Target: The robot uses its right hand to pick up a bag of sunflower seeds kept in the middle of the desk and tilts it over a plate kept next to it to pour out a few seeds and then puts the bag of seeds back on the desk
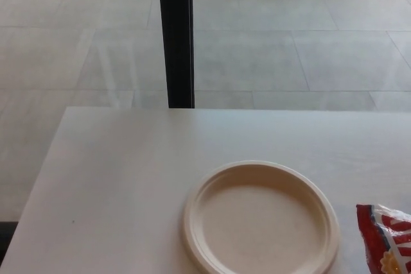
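A red and white bag of sunflower seeds (386, 240) lies on the white desk (122, 178) at the bottom right corner of the head view, partly cut off by the frame edge. Just left of it sits a round cream plate (261, 218) with nothing in it, a small gap between the two. Neither of my hands shows in the picture.
A black vertical post (175, 35) stands behind the desk's far edge, left of centre. Grey tiled floor (289, 43) lies beyond. The desk's left edge runs diagonally down toward the bottom left corner.
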### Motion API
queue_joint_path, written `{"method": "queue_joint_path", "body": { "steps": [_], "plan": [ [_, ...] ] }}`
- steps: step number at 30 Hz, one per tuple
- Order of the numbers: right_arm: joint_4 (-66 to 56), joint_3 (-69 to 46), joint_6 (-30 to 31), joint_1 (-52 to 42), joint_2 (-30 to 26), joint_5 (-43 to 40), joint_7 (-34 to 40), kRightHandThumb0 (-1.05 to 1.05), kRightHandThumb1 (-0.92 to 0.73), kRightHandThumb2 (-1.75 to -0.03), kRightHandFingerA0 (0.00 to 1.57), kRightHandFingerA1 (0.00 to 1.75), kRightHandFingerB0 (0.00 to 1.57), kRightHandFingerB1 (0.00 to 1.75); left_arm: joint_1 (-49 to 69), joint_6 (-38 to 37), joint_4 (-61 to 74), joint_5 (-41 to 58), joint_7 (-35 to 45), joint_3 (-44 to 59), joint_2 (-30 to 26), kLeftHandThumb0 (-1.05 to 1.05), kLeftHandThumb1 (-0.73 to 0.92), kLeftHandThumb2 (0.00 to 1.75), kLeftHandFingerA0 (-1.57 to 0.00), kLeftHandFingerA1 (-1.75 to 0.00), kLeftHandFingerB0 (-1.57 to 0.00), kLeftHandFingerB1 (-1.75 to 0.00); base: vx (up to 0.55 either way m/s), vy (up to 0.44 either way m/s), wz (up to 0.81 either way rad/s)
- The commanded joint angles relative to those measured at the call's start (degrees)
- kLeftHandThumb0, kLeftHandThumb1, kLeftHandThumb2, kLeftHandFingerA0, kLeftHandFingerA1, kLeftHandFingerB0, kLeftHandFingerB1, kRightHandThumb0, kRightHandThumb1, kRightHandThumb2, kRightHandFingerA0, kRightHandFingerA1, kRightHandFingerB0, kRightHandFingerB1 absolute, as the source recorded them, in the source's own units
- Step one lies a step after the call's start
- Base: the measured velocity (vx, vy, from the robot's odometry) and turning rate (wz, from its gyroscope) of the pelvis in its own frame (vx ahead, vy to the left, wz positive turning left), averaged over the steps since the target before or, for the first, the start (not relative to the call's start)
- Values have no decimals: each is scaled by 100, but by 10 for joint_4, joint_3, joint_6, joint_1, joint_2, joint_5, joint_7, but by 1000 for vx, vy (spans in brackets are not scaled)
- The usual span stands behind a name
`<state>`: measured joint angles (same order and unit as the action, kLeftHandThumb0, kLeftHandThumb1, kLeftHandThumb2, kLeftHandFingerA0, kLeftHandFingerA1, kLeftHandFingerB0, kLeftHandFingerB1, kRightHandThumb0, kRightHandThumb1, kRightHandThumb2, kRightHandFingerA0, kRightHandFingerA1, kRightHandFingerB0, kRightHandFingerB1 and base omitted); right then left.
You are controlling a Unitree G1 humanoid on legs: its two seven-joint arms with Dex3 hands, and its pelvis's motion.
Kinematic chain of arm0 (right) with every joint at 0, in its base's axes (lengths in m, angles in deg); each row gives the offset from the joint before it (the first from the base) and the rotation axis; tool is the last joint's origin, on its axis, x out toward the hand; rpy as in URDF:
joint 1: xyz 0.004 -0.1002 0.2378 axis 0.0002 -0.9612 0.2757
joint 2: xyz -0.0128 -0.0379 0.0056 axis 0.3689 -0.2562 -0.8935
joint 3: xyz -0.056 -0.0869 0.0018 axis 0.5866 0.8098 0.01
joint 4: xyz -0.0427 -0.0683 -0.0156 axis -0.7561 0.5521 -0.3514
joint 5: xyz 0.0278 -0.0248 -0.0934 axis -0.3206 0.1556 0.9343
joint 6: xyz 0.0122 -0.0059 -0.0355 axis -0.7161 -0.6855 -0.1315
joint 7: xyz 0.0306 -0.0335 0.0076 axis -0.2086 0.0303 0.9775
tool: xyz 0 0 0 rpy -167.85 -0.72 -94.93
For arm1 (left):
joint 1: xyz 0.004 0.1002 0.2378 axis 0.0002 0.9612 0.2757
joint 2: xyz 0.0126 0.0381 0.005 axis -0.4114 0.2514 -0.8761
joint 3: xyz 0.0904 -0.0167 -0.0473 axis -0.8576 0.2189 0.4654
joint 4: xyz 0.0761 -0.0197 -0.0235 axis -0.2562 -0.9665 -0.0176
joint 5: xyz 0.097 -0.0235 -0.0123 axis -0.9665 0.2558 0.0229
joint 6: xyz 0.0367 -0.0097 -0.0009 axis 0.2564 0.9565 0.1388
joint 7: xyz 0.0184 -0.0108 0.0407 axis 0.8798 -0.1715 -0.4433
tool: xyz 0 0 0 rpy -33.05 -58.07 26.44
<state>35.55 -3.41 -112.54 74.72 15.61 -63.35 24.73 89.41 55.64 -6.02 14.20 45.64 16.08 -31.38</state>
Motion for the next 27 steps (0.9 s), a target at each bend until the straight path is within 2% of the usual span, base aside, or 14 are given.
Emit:
{"method": "queue_joint_path", "body": {
  "steps": [1,2,3,4,5,10,11,12,13,19,22,24,26,27],
  "plan": [
    [25,6,-30,3,-13,30,17,-105,-48,-67,0,72,0,73,3,-25,-8,-5,-11,-8,-5,-45,46,98,-43,-70,-27,-60,0,0,0],
    [28,6,-30,4,-12,31,18,-105,-49,-67,0,70,0,72,4,-26,-7,-5,-11,-8,-6,-46,62,70,-44,-70,-30,-56,0,0,0],
    [31,7,-29,6,-11,32,19,-105,-49,-67,0,70,0,72,5,-23,-5,-2,-9,-8,-6,-46,62,70,-44,-70,-30,-56,0,0,0],
    [38,8,-30,9,-10,35,23,-105,-49,-68,0,68,0,70,8,-30,-5,-1,-8,-7,-5,-47,61,70,-44,-71,-31,-57,0,0,0],
    [54,8,-35,15,-5,37,34,-105,-48,-68,0,68,0,68,8,-25,-3,8,-2,0,-2,-43,48,100,-36,-67,-23,-59,0,0,0],
    [66,17,-42,33,3,56,65,-105,-48,-68,0,70,0,60,3,-24,-8,8,-10,2,2,-40,48,100,-37,-68,-25,-60,0,0,0],
    [66,18,-44,34,5,60,71,-105,-35,-96,0,66,0,55,4,-24,-8,12,-8,6,4,-40,47,100,-37,-68,-25,-60,0,0,0],
    [64,21,-46,35,8,65,78,-105,-35,-96,0,66,0,55,4,-25,-8,18,-7,12,6,-40,47,100,-37,-68,-25,-60,0,0,0],
    [66,21,-51,35,12,65,85,-105,-49,-67,0,66,0,53,3,-23,-10,19,-8,14,6,-38,46,99,-38,-69,-27,-61,0,0,0],
    [61,25,-56,26,28,81,117,-105,-48,-67,0,77,0,63,1,-22,-12,24,-16,21,15,-41,47,100,-35,-67,-23,-59,0,0,0],
    [74,30,-61,23,37,90,140,-105,-50,-68,0,77,0,64,1,-24,-7,24,-16,23,18,-44,60,72,-43,-73,-32,-59,0,0,0],
    [80,32,-59,23,40,97,156,-105,-50,-68,0,80,0,63,0,-38,-5,23,-11,24,20,-42,58,76,-47,-75,-36,-61,0,0,0],
    [91,37,-67,20,44,109,175,-105,-50,-70,0,81,0,62,1,-33,0,25,-9,25,22,-44,45,99,-39,-70,-29,-62,0,0,0],
    [98,45,-69,18,43,119,181,-105,-36,-99,0,78,0,61,-3,-24,-2,32,-8,31,24,-43,46,99,-35,-68,-24,-60,0,0,0]
  ]
}}
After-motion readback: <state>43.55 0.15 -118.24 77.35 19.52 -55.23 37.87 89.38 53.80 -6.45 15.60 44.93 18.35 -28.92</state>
